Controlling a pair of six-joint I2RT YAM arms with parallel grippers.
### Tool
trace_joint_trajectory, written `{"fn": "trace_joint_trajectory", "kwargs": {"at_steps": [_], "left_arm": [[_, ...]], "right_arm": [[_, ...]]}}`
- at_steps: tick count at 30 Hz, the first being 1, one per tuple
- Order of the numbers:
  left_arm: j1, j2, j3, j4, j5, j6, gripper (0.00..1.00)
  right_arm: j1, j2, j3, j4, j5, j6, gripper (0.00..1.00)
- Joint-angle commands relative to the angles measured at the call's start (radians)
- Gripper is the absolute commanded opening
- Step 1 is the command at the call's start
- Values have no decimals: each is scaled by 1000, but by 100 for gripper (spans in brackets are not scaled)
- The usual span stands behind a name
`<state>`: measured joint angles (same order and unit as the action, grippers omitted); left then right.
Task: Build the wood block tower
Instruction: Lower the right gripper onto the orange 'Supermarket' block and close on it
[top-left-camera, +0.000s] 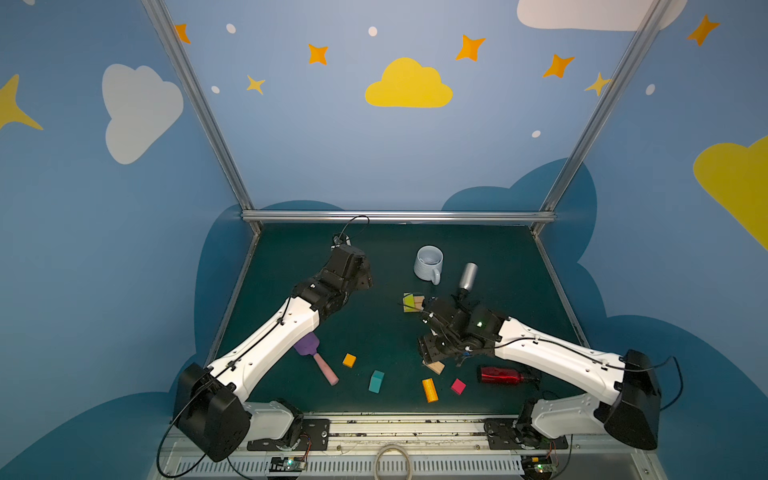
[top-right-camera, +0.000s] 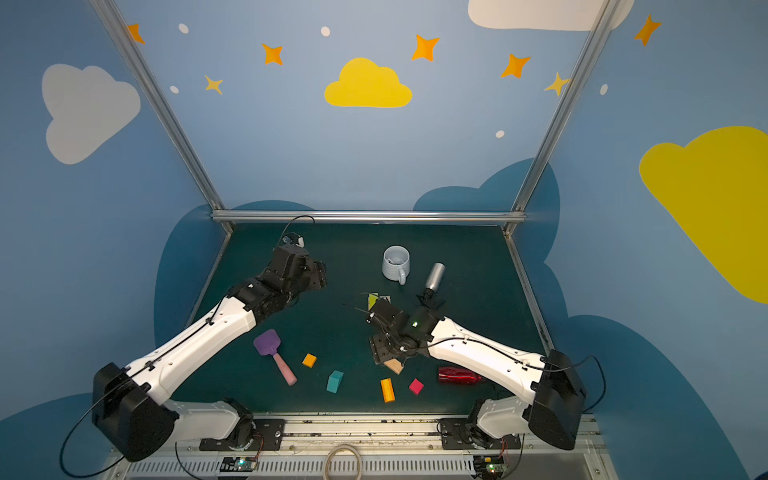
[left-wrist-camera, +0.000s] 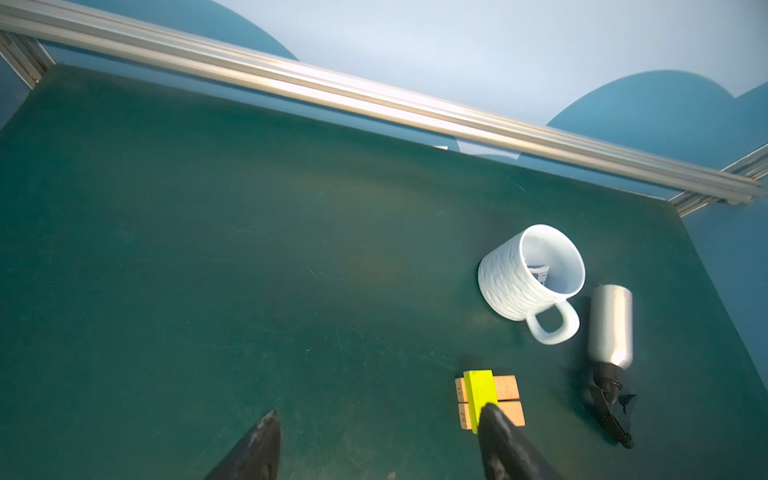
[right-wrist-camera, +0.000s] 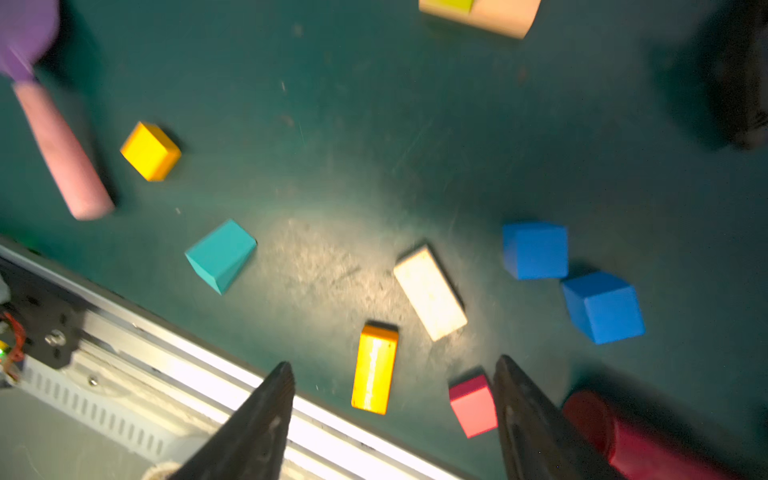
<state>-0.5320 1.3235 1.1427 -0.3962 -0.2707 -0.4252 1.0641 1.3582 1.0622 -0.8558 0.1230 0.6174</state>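
Hanging over the green table (top-left-camera: 374, 257), the left gripper (left-wrist-camera: 380, 411) and the right gripper (right-wrist-camera: 395, 362) are both being held spread, nothing being pinched. The tower (left-wrist-camera: 509, 388), two tan bars crossed by a yellow-green bar (left-wrist-camera: 478, 386), is being shown ahead of one left finger (left-wrist-camera: 498, 436), untouched. Loose wood blocks (right-wrist-camera: 220, 255) are being faced by the right gripper: orange bar (right-wrist-camera: 374, 374) in line between its fingers, pink cube (right-wrist-camera: 473, 405) beside one, tan bar (right-wrist-camera: 430, 293) and blue cubes (right-wrist-camera: 535, 250) beyond.
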Motion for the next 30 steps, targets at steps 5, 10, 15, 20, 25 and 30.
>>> {"fn": "trace_joint_trajectory", "kwargs": {"at_steps": [5,10,15,20,25,30], "left_arm": [[11,-39,-25,24,3,0,75],[12,-45,-29,23,6,-4,75],[17,-50,-36,27,6,-6,75],[17,-52,-37,27,11,-12,75],[18,-47,-38,33,17,-21,75],[17,-39,-33,30,24,-27,75]], "right_arm": [[110,58,-73,-22,-77,98,72],[167,116,-97,-5,-112,145,72],[180,136,-136,30,-139,172,71],[181,137,-168,60,-134,192,68],[180,151,-188,83,-130,199,66],[178,167,-189,87,-122,193,61]]}}
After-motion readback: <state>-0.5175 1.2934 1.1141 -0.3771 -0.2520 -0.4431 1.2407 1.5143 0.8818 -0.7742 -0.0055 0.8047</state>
